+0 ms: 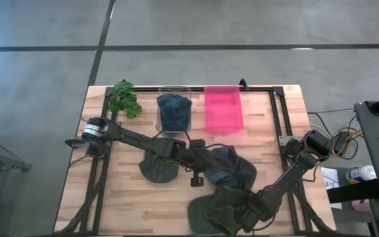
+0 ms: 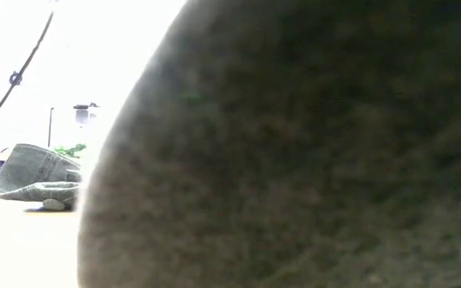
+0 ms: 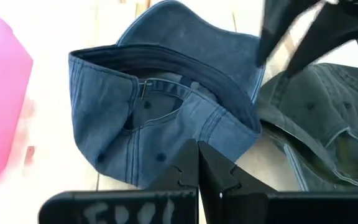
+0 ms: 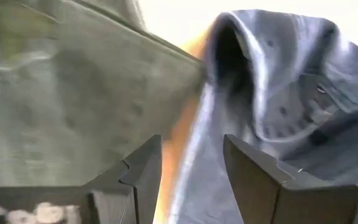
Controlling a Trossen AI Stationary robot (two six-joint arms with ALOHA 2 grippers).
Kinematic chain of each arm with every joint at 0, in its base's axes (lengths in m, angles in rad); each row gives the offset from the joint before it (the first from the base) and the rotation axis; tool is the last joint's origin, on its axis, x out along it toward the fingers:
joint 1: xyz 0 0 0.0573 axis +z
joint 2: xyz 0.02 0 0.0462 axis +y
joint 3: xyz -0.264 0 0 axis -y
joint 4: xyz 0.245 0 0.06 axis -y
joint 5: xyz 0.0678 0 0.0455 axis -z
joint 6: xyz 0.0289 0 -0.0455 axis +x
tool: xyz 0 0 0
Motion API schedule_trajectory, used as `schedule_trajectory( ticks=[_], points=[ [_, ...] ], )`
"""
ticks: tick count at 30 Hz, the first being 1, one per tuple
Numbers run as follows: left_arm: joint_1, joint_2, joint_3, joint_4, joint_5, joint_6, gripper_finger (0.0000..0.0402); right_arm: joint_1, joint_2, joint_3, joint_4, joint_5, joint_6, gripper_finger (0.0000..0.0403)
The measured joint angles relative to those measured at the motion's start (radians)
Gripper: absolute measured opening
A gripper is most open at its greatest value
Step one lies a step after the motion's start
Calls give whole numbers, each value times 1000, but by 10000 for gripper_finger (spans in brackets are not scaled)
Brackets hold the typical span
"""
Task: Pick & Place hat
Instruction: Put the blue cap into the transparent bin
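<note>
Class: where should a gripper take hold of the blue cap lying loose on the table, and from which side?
Probably the blue cap at its brim edge, from above. The crown lies crumpled and opening-up, while the brim juts out flat, giving the fingers a thin, firm edge.

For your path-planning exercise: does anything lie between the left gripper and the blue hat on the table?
Nothing visible does. The shut left gripper sits right at the blue hat; the green hat lies off to its side.
</note>
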Motion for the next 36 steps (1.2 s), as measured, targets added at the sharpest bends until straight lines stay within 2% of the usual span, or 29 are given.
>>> schedule_trajectory(
  ticks=[2,4,10,17,23,28,32,36],
  points=[
    [-3,-3,0,1,0,9,0,-1,0,-1,-22,2,32,164],
    [-6,-9,0,1,0,25,0,-1,-3,-7,-36,57,101,164],
    [-18,-31,-10,-16,1,37,0,-5,0,-33,-64,46,136,164],
    [-25,-108,-123,4,-6,-10,0,-15,-2,-45,-57,70,106,164],
    [-23,-156,-246,71,-29,-66,0,-18,-3,-69,-47,143,98,164],
    [-23,-168,-313,114,-29,-79,0,-58,-2,-120,79,108,44,164],
    [-25,-171,-341,120,-29,-80,0,-82,-7,-95,69,112,-34,164],
    [-25,-171,-361,121,-29,-76,0,-81,-50,-58,57,2,-113,164]
  ],
)
